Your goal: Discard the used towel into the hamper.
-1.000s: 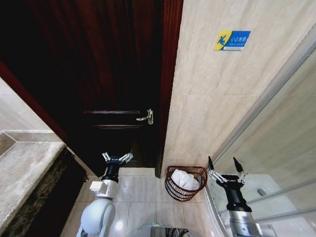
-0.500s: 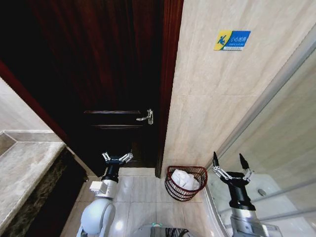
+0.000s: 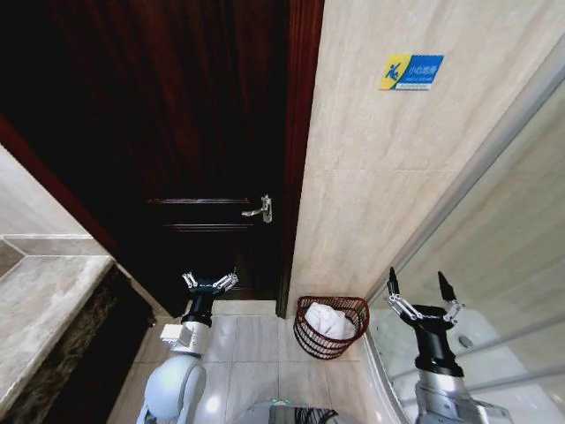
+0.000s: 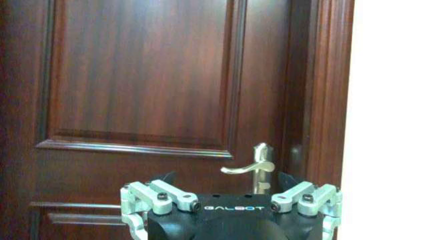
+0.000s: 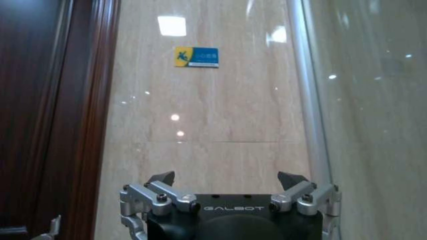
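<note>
The hamper (image 3: 332,328), a small round dark red-brown wire basket, stands on the floor against the beige wall beside the door frame. A white towel (image 3: 327,320) lies crumpled inside it. To the hamper's right my right gripper (image 3: 424,295) is raised and open, with nothing between its fingers; in the right wrist view the right gripper (image 5: 227,176) faces the tiled wall. My left gripper (image 3: 209,283) is held open and empty in front of the dark door, to the hamper's left. In the left wrist view the left gripper (image 4: 227,176) points at the door.
A dark wooden door (image 3: 203,132) with a metal lever handle (image 3: 260,209) fills the left and centre. A glass shower partition (image 3: 494,291) runs along the right. A stone counter (image 3: 44,300) sits at the left. A blue and yellow sign (image 3: 410,71) hangs on the wall.
My right gripper has drifted to the right, away from the hamper, staying open. The left arm, hamper and towel have not moved.
</note>
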Controlling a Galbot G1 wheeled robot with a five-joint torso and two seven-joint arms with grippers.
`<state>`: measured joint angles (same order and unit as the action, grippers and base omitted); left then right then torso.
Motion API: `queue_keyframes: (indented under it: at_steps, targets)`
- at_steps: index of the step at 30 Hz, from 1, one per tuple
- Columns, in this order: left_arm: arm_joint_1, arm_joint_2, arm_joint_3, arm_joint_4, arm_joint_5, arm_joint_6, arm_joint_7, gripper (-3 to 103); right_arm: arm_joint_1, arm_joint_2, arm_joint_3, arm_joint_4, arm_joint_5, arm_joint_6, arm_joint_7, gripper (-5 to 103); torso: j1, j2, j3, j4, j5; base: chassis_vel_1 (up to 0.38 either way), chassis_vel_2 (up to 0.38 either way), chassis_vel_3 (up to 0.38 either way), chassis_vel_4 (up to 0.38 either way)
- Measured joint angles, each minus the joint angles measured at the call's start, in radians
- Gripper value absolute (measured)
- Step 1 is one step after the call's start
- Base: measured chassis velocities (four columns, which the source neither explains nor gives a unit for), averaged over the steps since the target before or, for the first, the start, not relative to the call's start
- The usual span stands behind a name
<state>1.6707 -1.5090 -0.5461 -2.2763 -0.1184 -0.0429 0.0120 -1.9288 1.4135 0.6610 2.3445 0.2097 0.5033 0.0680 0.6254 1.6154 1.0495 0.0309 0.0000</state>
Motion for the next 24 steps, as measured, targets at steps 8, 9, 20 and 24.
queue_keyframes:
  at_steps: [8,9,20,24]
  targets:
    - [0.0,0.0,0.0,0.0,0.0,0.0,0.0,100,0.011,0.0,-0.002,-0.014,0.005,0.0,-0.004,100,0.0,0.0,0.0,-0.0001,-0.0002,-0.066,-0.063,-0.065,-0.068]
    - [0.0,0.0,0.0,0.0,0.0,0.0,0.0,100,0.011,0.0,-0.002,-0.014,0.005,0.0,-0.004,100,0.0,0.0,0.0,-0.0001,-0.0002,-0.076,-0.081,-0.081,-0.089]
    - [0.0,0.0,0.0,0.0,0.0,0.0,0.0,100,0.003,0.013,-0.011,0.013,0.013,0.002,-0.009,100,0.0,0.0,0.0,0.0,0.0,-0.104,-0.113,-0.102,-0.109]
    - [0.0,0.0,0.0,0.0,0.0,0.0,0.0,100,-0.004,0.026,-0.022,0.033,-0.035,0.02,-0.004,100,0.0,0.0,0.0,-0.0001,-0.0002,-0.128,-0.138,-0.131,-0.124]
